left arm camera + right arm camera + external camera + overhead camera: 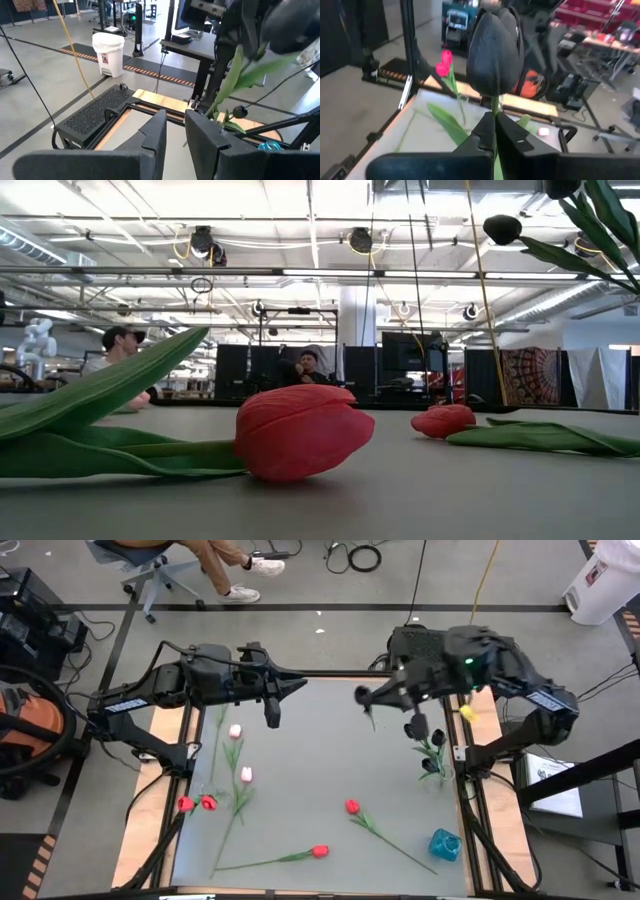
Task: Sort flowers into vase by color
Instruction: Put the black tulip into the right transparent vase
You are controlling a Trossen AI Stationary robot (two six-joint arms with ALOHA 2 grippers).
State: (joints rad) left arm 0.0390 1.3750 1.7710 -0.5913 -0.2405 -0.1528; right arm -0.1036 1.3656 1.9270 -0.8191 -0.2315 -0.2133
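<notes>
My right gripper point(494, 131) is up over the table's far right part, shut on a black tulip point(495, 47). My left gripper point(175, 137) hovers open over the far left part with nothing between its fingers. Two pink tulips point(235, 730) point(246, 775) are at the left. Red tulips point(208, 803) point(352, 806) point(320, 851) lie on the near half of the grey table point(320, 760). More black tulips point(430, 765) rise at the right edge; what bears them does not show. A small blue vase point(445, 843) sits near the right front corner. My right gripper pinches the black tulip's green stem point(494, 106) between its two fingers, just below the head. The fingers come nearly level from the table's right side. The head stands upright above the fingers. Stem and leaves point(227, 87) hang below, clear of the table.
Wooden strips point(165, 740) and black frame rails edge the table on both sides. A yellow piece is fixed on the right arm. People sit in the room beyond the far edge point(305, 365). Bare grey surface lies in the table's middle.
</notes>
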